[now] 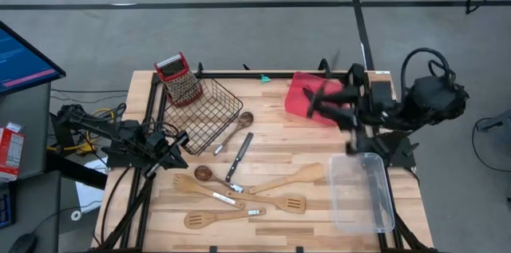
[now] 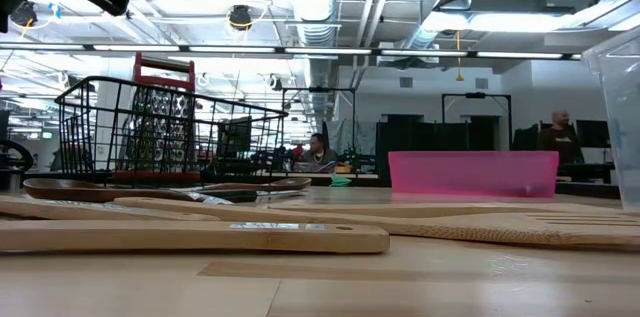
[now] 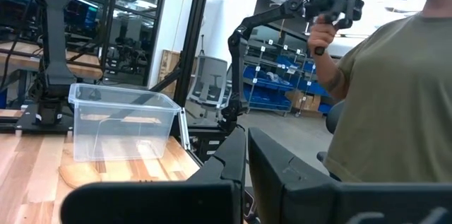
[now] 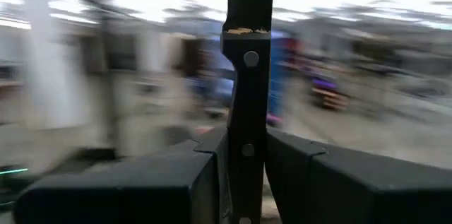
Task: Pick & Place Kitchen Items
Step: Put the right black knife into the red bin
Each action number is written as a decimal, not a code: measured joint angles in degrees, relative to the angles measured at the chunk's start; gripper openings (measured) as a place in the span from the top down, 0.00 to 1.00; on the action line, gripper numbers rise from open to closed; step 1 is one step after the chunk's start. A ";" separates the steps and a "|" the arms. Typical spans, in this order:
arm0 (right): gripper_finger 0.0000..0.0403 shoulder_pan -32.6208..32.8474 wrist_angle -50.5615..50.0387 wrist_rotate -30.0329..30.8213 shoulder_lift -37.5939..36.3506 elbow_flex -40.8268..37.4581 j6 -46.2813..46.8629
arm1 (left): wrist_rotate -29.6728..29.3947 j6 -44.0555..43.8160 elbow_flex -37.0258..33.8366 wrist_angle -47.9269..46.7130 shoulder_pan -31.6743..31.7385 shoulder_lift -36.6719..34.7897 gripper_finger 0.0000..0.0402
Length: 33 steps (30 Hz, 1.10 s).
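Kitchen items (image 1: pixel 239 181) lie spread over the front middle of the wooden surface (image 1: pixel 271 149): pale wooden spatulas and spoons, a dark-bowled spoon (image 1: pixel 204 173) and a black-handled knife (image 1: pixel 238 157). Bare wood shows between this cluster and the red tray, and along the front edge.

In the high view the right gripper (image 1: pixel 319 97) is blurred above the red tray (image 1: pixel 302 93) at the back right, its arm reaching in from the right edge. In the right wrist view its jaws are pressed against a black-handled knife (image 4: pixel 248 61) with rivets, standing upright between them.

At the left edge of the surface sits the left gripper (image 1: pixel 177 143), low and folded, jaws closed with nothing in them.

Inside the black wire basket (image 1: pixel 209 113) at the back left a red-handled grater (image 1: pixel 180 79) leans. At the right front the clear plastic bin (image 1: pixel 363 193) shows nothing inside. A person's hand (image 3: pixel 321 37) holds a device in the room beyond.
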 joint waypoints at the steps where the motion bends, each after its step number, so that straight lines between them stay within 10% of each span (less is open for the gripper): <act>1: 0.82 -0.04 -0.24 4.24 0.17 0.00 -0.01 | 0.00 -0.02 0.00 0.00 0.00 0.02 0.99; 15: 0.82 -9.12 -6.64 39.04 0.47 0.00 -1.05 | 0.00 0.00 0.00 0.01 -0.01 0.01 0.99; 33: 0.82 -23.69 -11.28 45.49 0.51 -0.02 -8.96 | 0.00 -0.01 0.00 0.11 0.00 0.01 0.99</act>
